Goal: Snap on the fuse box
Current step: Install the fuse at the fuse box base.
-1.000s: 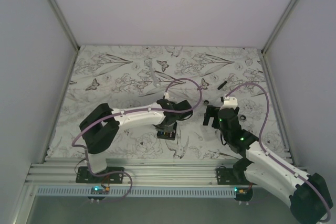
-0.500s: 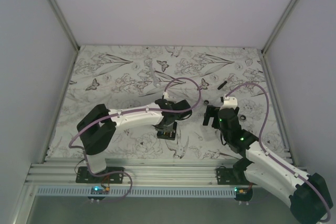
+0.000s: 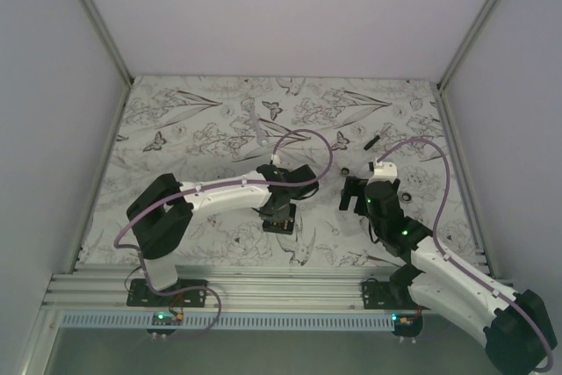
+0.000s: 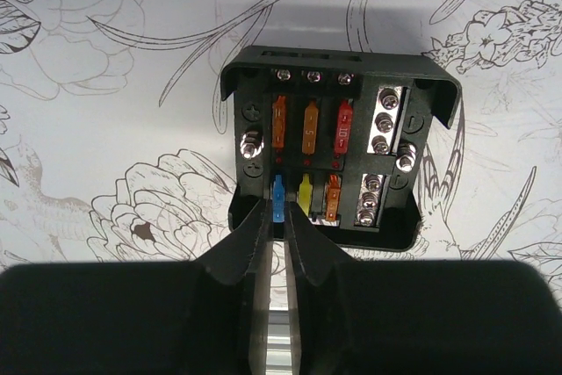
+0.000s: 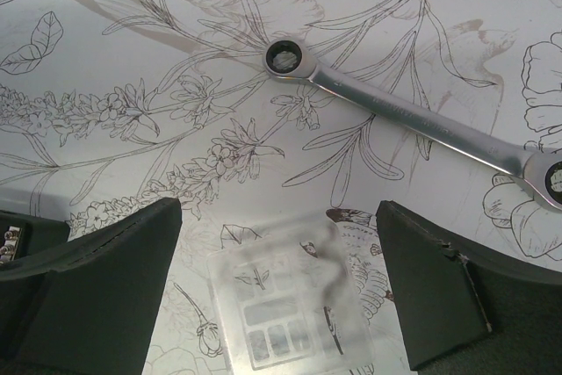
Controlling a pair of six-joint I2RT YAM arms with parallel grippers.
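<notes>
The left gripper (image 4: 277,208) hung low over the fuse box (image 4: 351,69), which sat open-topped on the flower-printed tabletop (image 5: 132,59), and its jaws stood narrow, nipped onto a blue fuse (image 4: 277,196) right at their tips. That blue fuse was the first of the row nearest the jaws. A yellow fuse (image 4: 305,192) and an orange fuse (image 4: 332,197) stood just beside it, outside the right-hand finger. Beyond the jaw tips ran a second row of three fuses, two orange and one red (image 4: 342,126). Off to the right of them were two strips of silver screw terminals (image 4: 385,120). The box's black walls rose around all of this, and the near wall lay directly under the fingertips.

The right gripper (image 5: 279,217) was well apart from the box, and its jaws were spread wide and held nothing. A clear plastic lid (image 5: 285,309) lay flat on the tabletop in the gap between the two fingers, closer to the palm than to the tips, and neither finger touched it. It was see-through, with some pale printed blocks on it that I couldn't read. Ahead of the jaws lay a bright metal ratchet wrench (image 5: 413,125), slanting from in front of the gap away past the right-hand finger.
</notes>
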